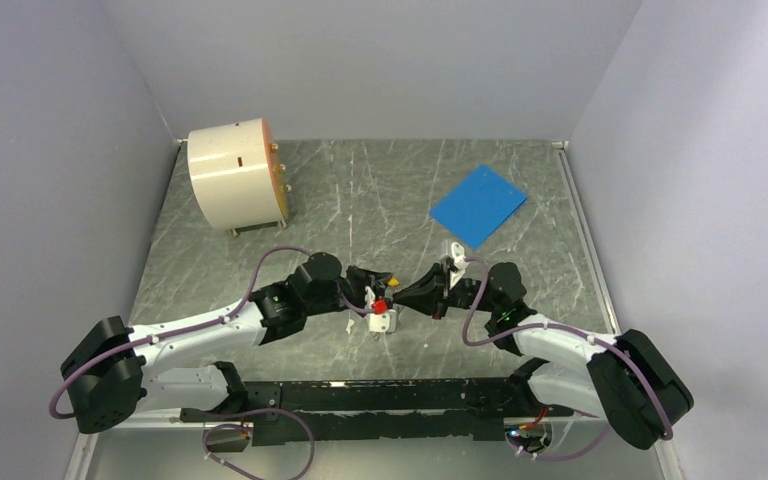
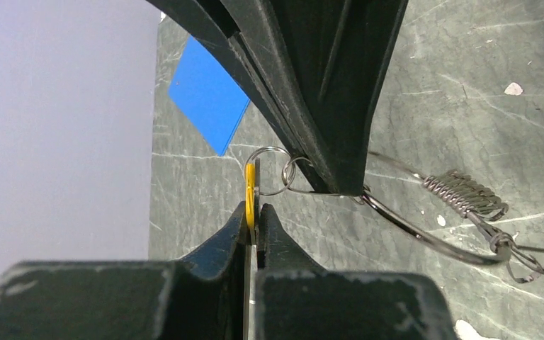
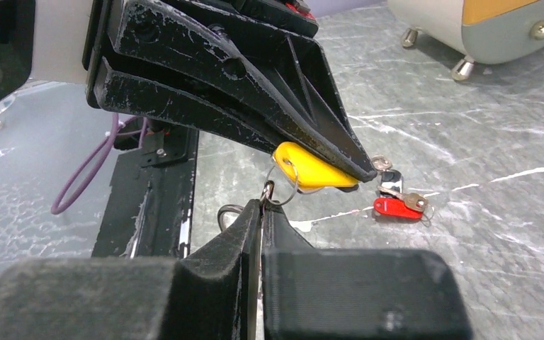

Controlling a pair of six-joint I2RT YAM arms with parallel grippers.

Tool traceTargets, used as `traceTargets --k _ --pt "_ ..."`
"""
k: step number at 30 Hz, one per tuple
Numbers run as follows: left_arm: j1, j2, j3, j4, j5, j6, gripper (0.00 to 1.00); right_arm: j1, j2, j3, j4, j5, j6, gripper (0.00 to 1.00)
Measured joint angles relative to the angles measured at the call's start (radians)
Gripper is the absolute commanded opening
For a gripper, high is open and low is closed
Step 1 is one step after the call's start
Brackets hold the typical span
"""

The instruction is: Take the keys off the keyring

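- The left gripper (image 2: 253,214) is clamped fully closed on the yellow key (image 2: 250,185). Its wrist view shows the tag edge-on, standing up out of the pinched tips at lower centre of the frame.
- The right gripper (image 3: 261,210) is also pressed closed, with a thin metal loop of the keyring (image 2: 425,234) caught between its tips (the loop just shows above them in its own wrist view).
- In the overhead view the two grippers meet tip to tip near the middle of the frame, above the desk (image 1: 360,190).
- A small wire loop joins the yellow key to the keyring, so that key is not free.
- In the left wrist view the large ring sweeps off toward the lower right. It carries a coil spring (image 2: 465,195) and a small wire clasp (image 2: 535,259) at its far end.
- The red key (image 3: 394,207) lies flat on the desk, just right of centre in the right wrist view. It is apart from both grippers, and a small loop sits at its end.
- A blue sheet (image 1: 478,205) lies on the desk in the upper right of the overhead frame.
- A cream drum (image 1: 235,175) stands at the upper left (well away from the arms).
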Motion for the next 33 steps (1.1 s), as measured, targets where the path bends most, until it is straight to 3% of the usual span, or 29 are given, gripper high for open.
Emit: traceTargets --k 8,16,26,33 --pt "0.000 -0.004 0.000 0.002 -0.004 -0.010 0.03 0.005 -0.065 -0.015 -0.082 0.087 -0.039 0.00" --pt "-0.011 -0.018 0.061 -0.160 -0.046 -0.076 0.03 0.140 -0.178 0.013 -0.319 0.365 -0.169 0.00" --pt "-0.071 0.010 0.206 -0.396 -0.148 -0.421 0.05 0.276 -0.273 0.045 -0.468 0.666 -0.268 0.00" --pt "-0.076 0.042 0.204 -0.379 -0.168 -0.704 0.07 0.317 -0.282 0.046 -0.513 0.794 -0.277 0.00"
